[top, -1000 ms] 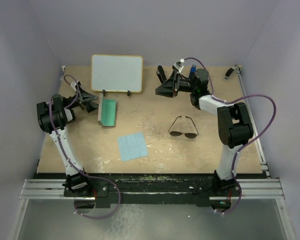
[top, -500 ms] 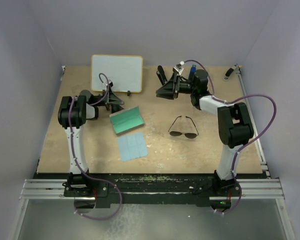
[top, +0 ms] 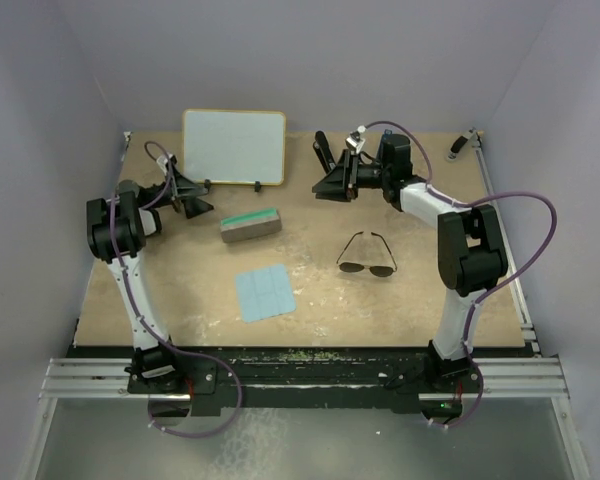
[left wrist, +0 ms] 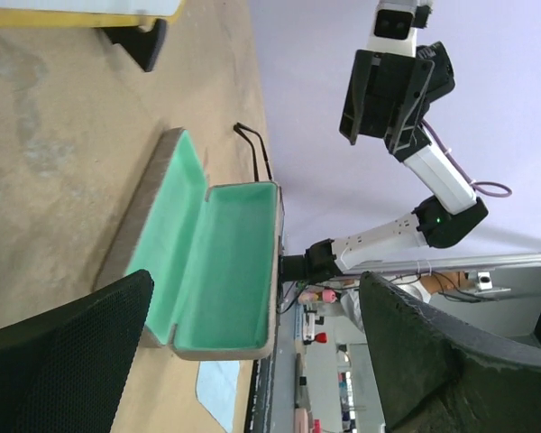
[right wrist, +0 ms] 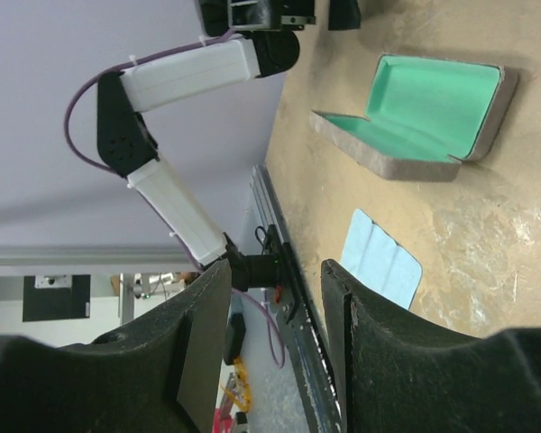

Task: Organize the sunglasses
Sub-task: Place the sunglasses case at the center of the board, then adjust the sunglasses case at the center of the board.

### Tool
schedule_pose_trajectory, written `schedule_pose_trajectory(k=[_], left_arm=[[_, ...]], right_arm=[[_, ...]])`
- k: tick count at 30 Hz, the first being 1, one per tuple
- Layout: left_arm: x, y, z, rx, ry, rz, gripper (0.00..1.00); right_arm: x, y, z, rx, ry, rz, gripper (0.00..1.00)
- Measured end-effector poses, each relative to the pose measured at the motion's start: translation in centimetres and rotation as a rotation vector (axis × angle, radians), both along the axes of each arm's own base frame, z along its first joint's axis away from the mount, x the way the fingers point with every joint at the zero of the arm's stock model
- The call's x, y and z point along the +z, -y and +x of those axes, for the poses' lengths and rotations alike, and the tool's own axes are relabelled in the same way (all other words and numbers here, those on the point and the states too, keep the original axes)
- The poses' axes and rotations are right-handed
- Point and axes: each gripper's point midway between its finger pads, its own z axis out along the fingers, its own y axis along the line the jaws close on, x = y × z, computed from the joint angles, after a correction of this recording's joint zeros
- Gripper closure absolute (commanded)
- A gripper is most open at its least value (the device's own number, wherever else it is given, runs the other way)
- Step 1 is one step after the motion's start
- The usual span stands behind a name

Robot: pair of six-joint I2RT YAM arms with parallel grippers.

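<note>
The left gripper (top: 191, 192) hangs over the counter (top: 420, 295) in its 10 o'clock part. Its jaws are spread wide, it holds nothing, and it points toward 3 o'clock. Near it, at about 4 o'clock, sits the case (top: 251, 226), which neither gripper touches. From above, the case shows a grey side with a green strip along its far edge. Both wrist views show it open, with the lid raised and the green lining exposed.

The right gripper (top: 321, 166) is over the 1 o'clock part of the counter and points toward 9 o'clock. Its jaws are partly apart and it grips nothing.

The sunglasses (top: 367, 256) lie flat on the counter at about 5 o'clock from the right gripper, well apart from it. From the case they are at about 4 o'clock. They are outside the case, with the lenses toward 6 o'clock and the temple arms reaching toward 12 o'clock.

The cloth (top: 265, 293) lies flat at 6 o'clock from the case, near it but not touching. The whiteboard (top: 234, 146) stands at the far edge, at 12 o'clock from the case and about 1 o'clock from the left gripper.
</note>
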Motion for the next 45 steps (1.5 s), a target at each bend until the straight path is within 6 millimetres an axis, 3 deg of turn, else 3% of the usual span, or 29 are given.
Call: schedule_pose_trajectory(k=[5,9,15,20,25,28,29,33,34,37,40,42,45], left_arm=[[2.8,1.1,-0.1,-0.024,0.055,0.016,0.01],[5.3,1.8,-0.3,-0.038,0.115,0.033,0.02],[9.4,1.2,-0.5,-0.025,0.196,0.058,0.01],[16.9,-1.7,1.1,0.032,0.373,0.121,0.01],[27.5,-2.1,-0.2,0.047,0.630,0.213,0.01],[35.9,-0.5,-3.1,0.033,0.918,0.303,0.02],[39.1,0.4,-5.4,0.030,1.024,0.336,0.02],[46.3,3.0,-13.4,0.034,1.322,0.440,0.01],[47.7,3.4,-15.5,0.045,1.400,0.476,0.01],[50.4,3.1,-19.2,0.103,1.556,0.599,0.02],[53.0,1.5,-20.3,0.202,1.590,0.682,0.02],[56.3,0.7,-20.5,0.380,1.596,0.653,0.02],[57.8,1.5,-22.5,0.550,1.654,0.701,0.02]], right_arm=[[-1.0,0.2,0.2,-0.023,-0.016,-0.037,0.55],[-0.8,-0.6,0.9,-0.041,0.001,-0.087,0.66],[0.6,-5.4,2.7,0.007,0.103,-0.136,0.72],[-1.4,-8.6,2.9,0.040,0.099,-0.199,0.76],[-3.6,-8.9,2.4,0.036,0.048,-0.259,0.75],[-3.9,-9.0,2.4,0.028,0.052,-0.274,0.70],[-4.0,-9.1,2.4,0.025,0.056,-0.279,0.68],[-4.1,-9.3,2.5,0.009,0.070,-0.302,0.59],[-4.1,-9.3,2.4,0.006,0.076,-0.308,0.57],[-3.1,-9.1,1.8,-0.002,0.101,-0.326,0.54],[-1.0,-8.8,1.1,-0.011,0.139,-0.323,0.54],[0.8,-8.7,0.9,-0.023,0.176,-0.313,0.53],[2.2,-8.9,0.7,-0.036,0.215,-0.309,0.53]])
